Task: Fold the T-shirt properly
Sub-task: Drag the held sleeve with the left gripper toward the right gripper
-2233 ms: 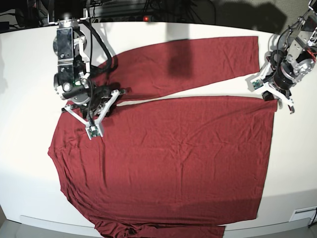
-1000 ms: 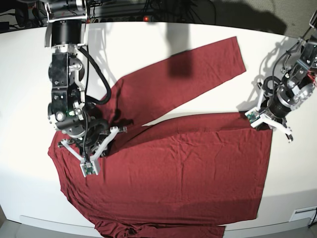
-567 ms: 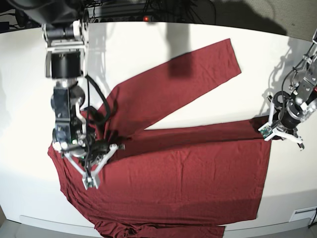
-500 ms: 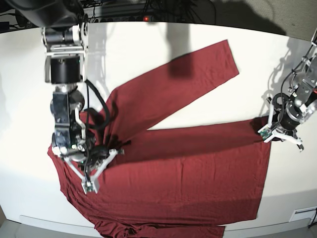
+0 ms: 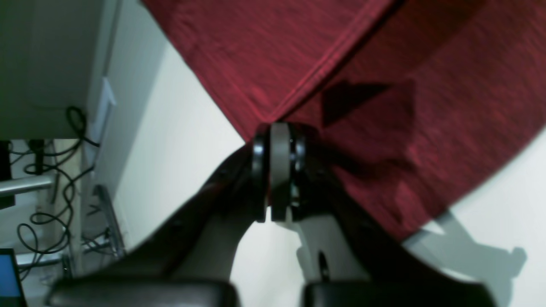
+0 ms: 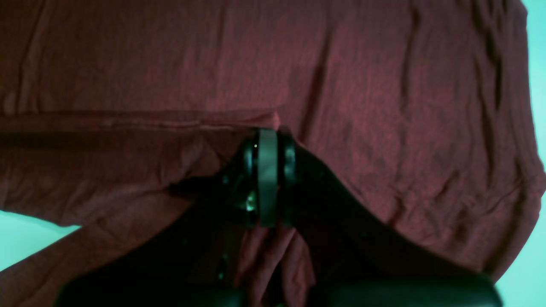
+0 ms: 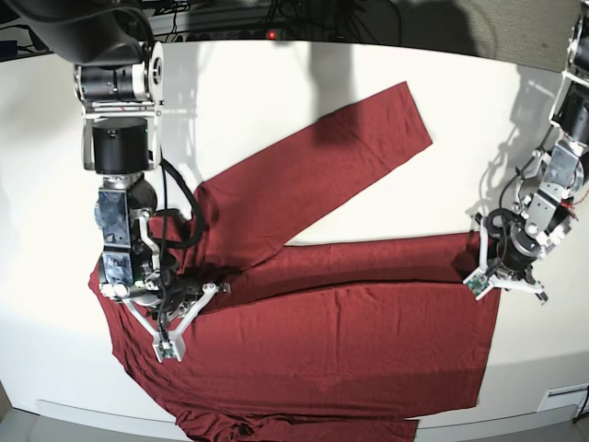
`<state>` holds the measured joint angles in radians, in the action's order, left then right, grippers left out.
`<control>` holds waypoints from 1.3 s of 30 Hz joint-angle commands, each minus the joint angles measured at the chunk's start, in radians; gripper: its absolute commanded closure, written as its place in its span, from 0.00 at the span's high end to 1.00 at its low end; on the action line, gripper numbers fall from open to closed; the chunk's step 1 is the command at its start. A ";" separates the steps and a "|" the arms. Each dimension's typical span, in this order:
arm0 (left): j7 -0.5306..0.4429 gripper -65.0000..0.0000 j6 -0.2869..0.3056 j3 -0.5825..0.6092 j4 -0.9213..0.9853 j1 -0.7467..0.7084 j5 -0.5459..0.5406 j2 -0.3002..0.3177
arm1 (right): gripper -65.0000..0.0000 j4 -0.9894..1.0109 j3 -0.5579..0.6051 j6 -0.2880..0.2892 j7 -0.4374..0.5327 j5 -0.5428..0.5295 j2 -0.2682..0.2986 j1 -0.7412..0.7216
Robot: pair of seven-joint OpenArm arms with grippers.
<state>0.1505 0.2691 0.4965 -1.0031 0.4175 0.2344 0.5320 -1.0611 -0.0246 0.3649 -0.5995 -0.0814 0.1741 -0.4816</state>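
Observation:
The maroon T-shirt point(image 7: 350, 341) lies spread on the white table, its upper edge doubled over toward the front. One long sleeve point(image 7: 313, 166) slants up to the right. On the base view's left, my right gripper point(image 7: 189, 296) is shut on the folded fabric near the armpit; the right wrist view shows its fingertips point(image 6: 267, 132) pinching a fold of the T-shirt point(image 6: 362, 64). At the base view's right, my left gripper point(image 7: 490, 273) is shut on the hem corner; in the left wrist view its tips point(image 5: 273, 128) clamp the stitched corner of the T-shirt point(image 5: 384, 64).
The white table point(image 7: 276, 74) shows bare above the sleeve and along both sides. Part of the shirt bunches over the front edge point(image 7: 294, 428). Cables and a power strip point(image 7: 248, 18) lie behind the table. Past the table's side edge, cables point(image 5: 51, 170) hang.
Both grippers have moved toward the table's front, dragging the shirt's upper edge over the body. The fold line sits lower and the sleeve has swung and slid left.

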 commanded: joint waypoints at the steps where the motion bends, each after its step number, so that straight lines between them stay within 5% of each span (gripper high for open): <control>1: -0.020 0.00 -0.015 -0.011 -0.010 0.035 0.000 0.014 | 0.00 -0.011 -0.001 0.002 0.033 -0.001 0.003 -0.034; 10: -0.037 0.00 -0.015 -0.011 0.016 0.054 -0.001 0.008 | 0.00 0.011 -0.001 0.001 0.084 0.000 0.001 -0.045; 22: -0.081 0.00 -0.016 -0.011 0.139 0.107 0.000 -0.028 | 0.00 0.291 -0.001 0.000 0.124 0.023 -0.025 -0.217; 39: -0.093 0.00 -0.043 -0.011 0.140 0.120 0.000 -0.042 | 0.00 0.293 -0.001 -0.040 0.155 0.090 -0.045 -0.222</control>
<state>0.0772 0.2428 0.4938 -0.8524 0.5045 0.2344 0.4763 -0.7513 -0.0246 0.3264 -0.4702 0.0086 0.1272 -0.6621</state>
